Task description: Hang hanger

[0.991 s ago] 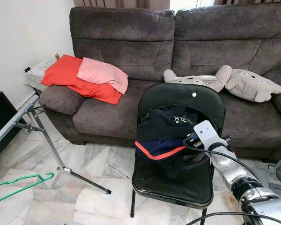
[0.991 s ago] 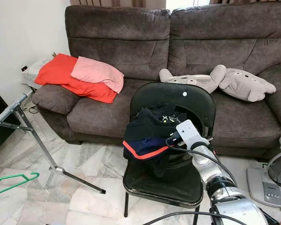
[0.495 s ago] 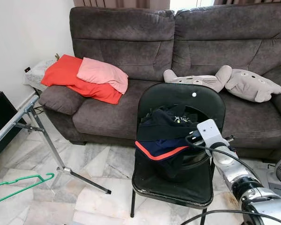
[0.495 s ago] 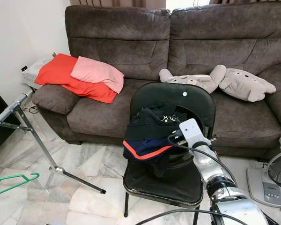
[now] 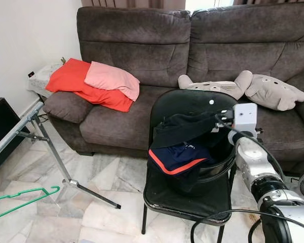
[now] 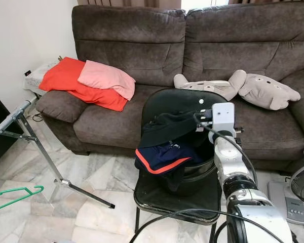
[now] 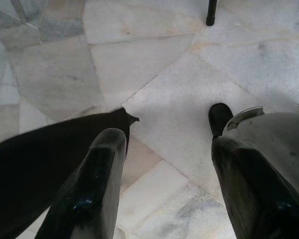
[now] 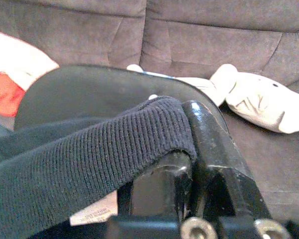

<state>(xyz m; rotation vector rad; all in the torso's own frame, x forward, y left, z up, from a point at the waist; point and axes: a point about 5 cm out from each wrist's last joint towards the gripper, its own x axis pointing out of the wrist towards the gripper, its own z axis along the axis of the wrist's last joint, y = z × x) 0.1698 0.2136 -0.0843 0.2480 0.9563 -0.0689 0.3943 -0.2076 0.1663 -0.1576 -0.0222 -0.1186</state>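
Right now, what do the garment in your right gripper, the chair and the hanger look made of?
The dark garment, pinched in the right gripper, looks like ribbed knit fabric with a sewn-in label. The black chair seems to have smooth vinyl-like padding on a thin metal frame, judging by its sheen. The green hanger looks like plastic or coated wire; too small to tell.

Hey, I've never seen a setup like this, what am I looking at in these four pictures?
This is a walking humanoid robot in a living room. Two pictures come from its head, looking down at a black chair before a grey sofa. The other two come from cameras on its wrists. The right gripper has its jaws shut on a dark garment, lifted from a pile of clothes in a basin on the chair. The left gripper hangs open above the marble floor. A green hanger is up above the floor by a metal rack.
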